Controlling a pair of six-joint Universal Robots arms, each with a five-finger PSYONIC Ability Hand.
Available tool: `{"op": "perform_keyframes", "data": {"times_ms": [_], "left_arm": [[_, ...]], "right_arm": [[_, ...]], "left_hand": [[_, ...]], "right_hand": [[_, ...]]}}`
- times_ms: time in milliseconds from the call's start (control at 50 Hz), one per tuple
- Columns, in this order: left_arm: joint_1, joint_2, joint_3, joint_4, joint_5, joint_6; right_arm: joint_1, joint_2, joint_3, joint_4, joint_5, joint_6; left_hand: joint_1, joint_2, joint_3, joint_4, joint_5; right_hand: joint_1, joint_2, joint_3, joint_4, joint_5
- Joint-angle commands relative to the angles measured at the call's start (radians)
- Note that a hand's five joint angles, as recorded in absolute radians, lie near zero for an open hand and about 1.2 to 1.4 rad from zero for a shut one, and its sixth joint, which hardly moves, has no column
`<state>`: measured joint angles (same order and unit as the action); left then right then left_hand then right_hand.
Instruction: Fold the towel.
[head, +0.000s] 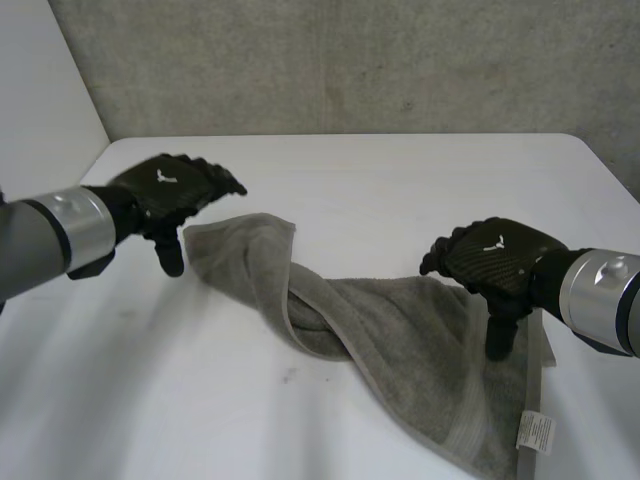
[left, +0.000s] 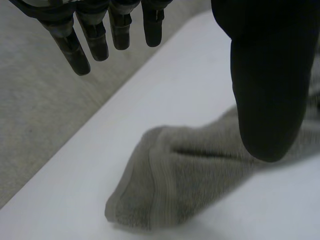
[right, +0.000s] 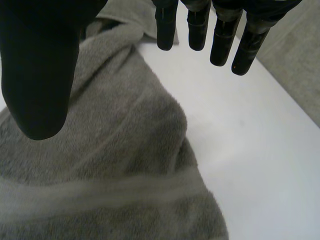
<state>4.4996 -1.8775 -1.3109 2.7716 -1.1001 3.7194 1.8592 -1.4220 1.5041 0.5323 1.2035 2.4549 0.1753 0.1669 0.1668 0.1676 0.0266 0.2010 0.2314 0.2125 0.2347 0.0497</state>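
We see the towel lying slantwise on the table, from a narrow far left end to a wide near right end. It is twisted once in the middle, so it is not flat. The left hand hovers just left of the far left end. Its fingers are straight and stand apart from the thumb, holding nothing, and the bunched end of the towel lies below the palm. The right hand is above the wide part, near the towel's right edge. Its fingers are also straight and away from the thumb, with no cloth between them. This thumb points down at the towel, but we cannot tell if it touches. We judge that each hand is placed over one end because the twist must come out first: with both ends caught and drawn apart, the towel could be spread flat, and only then is a fold possible. So the task seems to be at its beginning. As for the edges, the striped hem and the white label lie at the near right, on the side of the table's right edge, so room there looks small. To the left, and on the far side toward the wall, the table is bare, so we think the spreading should go that way.
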Motion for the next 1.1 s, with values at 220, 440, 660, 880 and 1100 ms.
{"op": "perform_keyframes", "data": {"times_ms": [220,440,660,880,1100], "left_arm": [[-0.04,-0.301,0.09,0.154,0.171,0.158],[-0.079,-0.462,0.24,0.154,0.164,0.163],[-0.082,-0.493,0.245,0.155,0.155,0.165],[-0.096,-0.428,0.223,0.157,0.144,0.158],[-0.093,-0.399,0.165,0.154,0.138,0.149]], "right_arm": [[-0.002,-0.017,0.281,-0.268,0.057,0.218],[0.023,-0.011,0.412,-0.445,0.062,0.447],[0.113,0.029,0.396,-0.492,0.077,0.461],[0.281,0.166,0.254,-0.575,0.211,0.596],[0.373,0.437,0.024,-0.611,0.375,0.653]], "left_hand": [[0.153,0.161,0.161,0.16,0.127],[0.549,0.557,0.558,0.557,0.523],[1.171,1.18,1.18,1.179,1.146],[1.221,1.229,1.229,1.229,1.195],[1.221,1.229,1.229,1.229,1.195]], "right_hand": [[-0.026,-0.057,-0.038,-0.06,-0.05],[-0.026,-0.057,-0.038,-0.06,-0.05],[-0.026,-0.057,-0.038,-0.06,-0.05],[-0.026,-0.057,-0.038,-0.06,-0.05],[0.029,-0.001,0.018,-0.004,0.006]]}}
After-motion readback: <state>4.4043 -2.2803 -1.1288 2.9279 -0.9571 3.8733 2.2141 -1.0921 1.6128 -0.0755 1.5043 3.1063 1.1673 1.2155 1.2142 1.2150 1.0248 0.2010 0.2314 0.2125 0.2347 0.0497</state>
